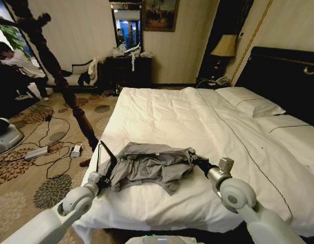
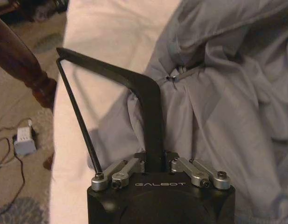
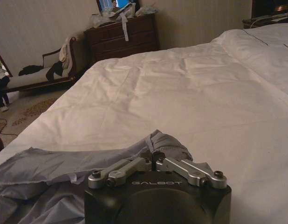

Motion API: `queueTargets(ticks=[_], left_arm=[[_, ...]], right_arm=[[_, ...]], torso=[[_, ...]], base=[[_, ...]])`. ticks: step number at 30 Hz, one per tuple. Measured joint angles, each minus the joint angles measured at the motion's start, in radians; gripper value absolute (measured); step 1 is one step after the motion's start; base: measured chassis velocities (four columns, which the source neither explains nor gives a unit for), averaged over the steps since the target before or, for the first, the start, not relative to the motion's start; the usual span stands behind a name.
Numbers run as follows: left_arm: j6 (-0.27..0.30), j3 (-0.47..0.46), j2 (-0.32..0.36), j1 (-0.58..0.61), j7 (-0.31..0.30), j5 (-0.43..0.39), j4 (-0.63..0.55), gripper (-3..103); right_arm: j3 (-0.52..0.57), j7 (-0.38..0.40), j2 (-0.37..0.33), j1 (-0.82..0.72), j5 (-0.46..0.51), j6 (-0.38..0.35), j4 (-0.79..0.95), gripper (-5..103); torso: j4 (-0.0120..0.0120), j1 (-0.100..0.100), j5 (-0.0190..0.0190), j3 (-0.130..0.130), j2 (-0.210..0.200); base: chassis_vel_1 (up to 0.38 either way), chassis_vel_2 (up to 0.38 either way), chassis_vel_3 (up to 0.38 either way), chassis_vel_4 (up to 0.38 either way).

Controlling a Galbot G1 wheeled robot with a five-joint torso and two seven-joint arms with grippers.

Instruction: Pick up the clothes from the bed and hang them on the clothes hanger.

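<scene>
The grey clothes (image 1: 147, 165) lie crumpled on the white bed (image 1: 167, 117) near its foot edge. At the clothes' left side my left gripper (image 1: 98, 177) is shut on the black clothes hanger (image 1: 104, 155), which stands up from its fingers. In the left wrist view, the left gripper (image 2: 155, 161) clamps the thick arm of the clothes hanger (image 2: 151, 107), which lies against the clothes (image 2: 218, 107). My right gripper (image 1: 199, 162) is at the clothes' right edge. There the right gripper (image 3: 153, 157) is shut on a fold of the clothes (image 3: 160, 142).
A dark wooden coat stand (image 1: 70, 96) rises from the carpet left of the bed. Cables and a power strip (image 1: 36, 152) lie on the floor there. Pillows (image 1: 251, 101) and the black headboard (image 1: 284, 76) are at the right. A dresser (image 1: 129, 68) stands at the far wall.
</scene>
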Motion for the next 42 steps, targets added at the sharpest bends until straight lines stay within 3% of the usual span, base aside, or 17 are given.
queueTargets(ticks=[11, 18, 25, 29, 31, 37, 41, 42], left_arm=[[-0.010, -0.130, 0.024, 0.061, 0.007, -0.047, -0.096, 19], [-0.085, -0.132, -0.042, 0.050, 0.049, -0.005, 0.019, 19], [-0.096, -0.130, -0.064, 0.036, 0.071, -0.012, 0.067, 17], [-0.095, -0.102, -0.068, 0.042, 0.072, -0.001, 0.066, 38], [-0.096, -0.094, -0.069, 0.045, 0.072, 0.008, 0.066, 38], [-0.097, -0.059, -0.081, 0.059, 0.057, 0.033, 0.042, 66], [-0.086, -0.085, -0.075, 0.089, 0.022, 0.007, -0.024, 81], [-0.079, -0.109, -0.072, 0.113, 0.009, -0.011, -0.059, 81]], right_arm=[[0.001, 0.000, 0.004, 0.012, 0.000, 0.002, -0.002, 0], [-0.003, 0.000, 0.009, -0.002, -0.012, 0.002, -0.001, 0], [0.005, -0.001, 0.005, -0.012, -0.014, 0.002, 0.003, 0], [0.002, -0.001, 0.007, -0.007, -0.014, 0.002, 0.003, 0], [0.001, -0.001, 0.008, -0.007, -0.015, 0.002, 0.003, 0], [-0.002, -0.002, 0.011, -0.010, -0.018, 0.002, 0.002, 0], [0.002, -0.002, 0.008, -0.011, -0.018, 0.002, 0.003, 0], [0.003, -0.002, 0.006, -0.011, -0.017, 0.002, 0.003, 0]], torso=[[0.0002, 0.000, 0.0002, 0.000, 0.000], [0.0000, 0.000, -0.0002, 0.000, 0.000], [0.0000, 0.000, 0.0000, 0.000, 0.000], [-0.0001, 0.000, 0.0001, 0.000, 0.000], [0.0000, 0.000, 0.0001, 0.000, 0.000], [0.0000, 0.000, 0.0000, 0.000, 0.000], [-0.0002, 0.000, 0.0000, 0.000, 0.000], [-0.0002, 0.000, 0.0002, 0.000, 0.000]], base=[[0.000, 0.000, 0.000, 0.000], [0.000, 0.000, 0.000, 0.000], [0.000, 0.000, 0.000, 0.000], [0.000, 0.000, 0.000, 0.000], [0.000, 0.000, 0.000, 0.000], [0.000, 0.000, 0.000, 0.000], [0.000, 0.000, 0.000, 0.000], [0.000, 0.000, 0.000, 0.000]])
